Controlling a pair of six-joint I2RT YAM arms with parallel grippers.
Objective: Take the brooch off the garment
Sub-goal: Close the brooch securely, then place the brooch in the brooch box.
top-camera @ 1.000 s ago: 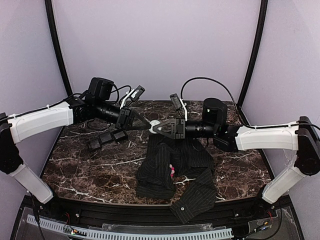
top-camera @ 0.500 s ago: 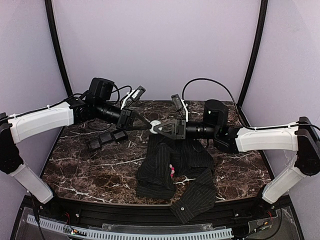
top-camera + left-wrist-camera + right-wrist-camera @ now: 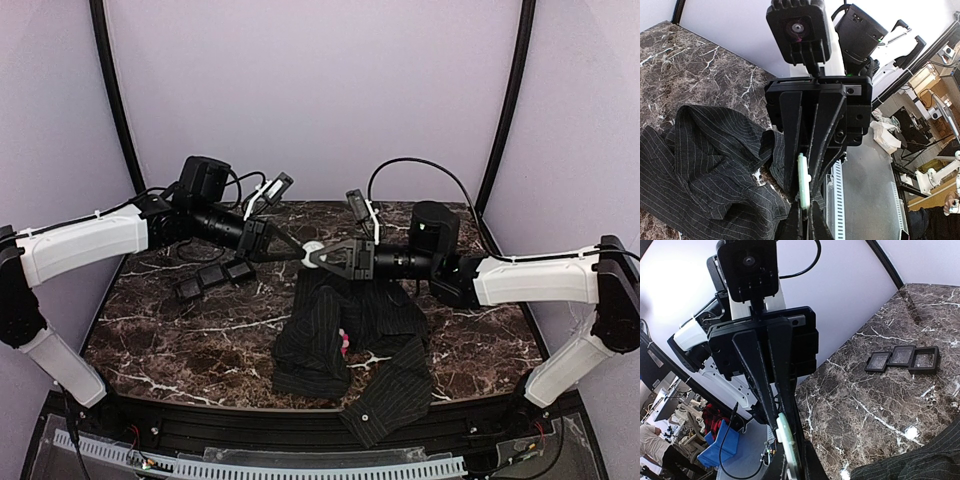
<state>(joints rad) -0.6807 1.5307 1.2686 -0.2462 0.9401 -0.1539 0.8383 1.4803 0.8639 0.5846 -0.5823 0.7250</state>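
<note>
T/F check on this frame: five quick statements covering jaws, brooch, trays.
1. Both sets of jaws pinch one pale disc in mid-air. True.
2. The pink brooch lies on the shirt. True.
3. The three black trays sit right of the shirt. False: left of it.
4. The left gripper has its jaws wide open. False: shut on the disc.
5. The right gripper rests on the table. False: it hangs above it.

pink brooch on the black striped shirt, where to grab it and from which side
Pinch the small pink brooch across its exposed edge, coming straight down: it sits half-buried in a crease of the black pinstriped shirt, so a sideways approach would likely snag cloth.
</note>
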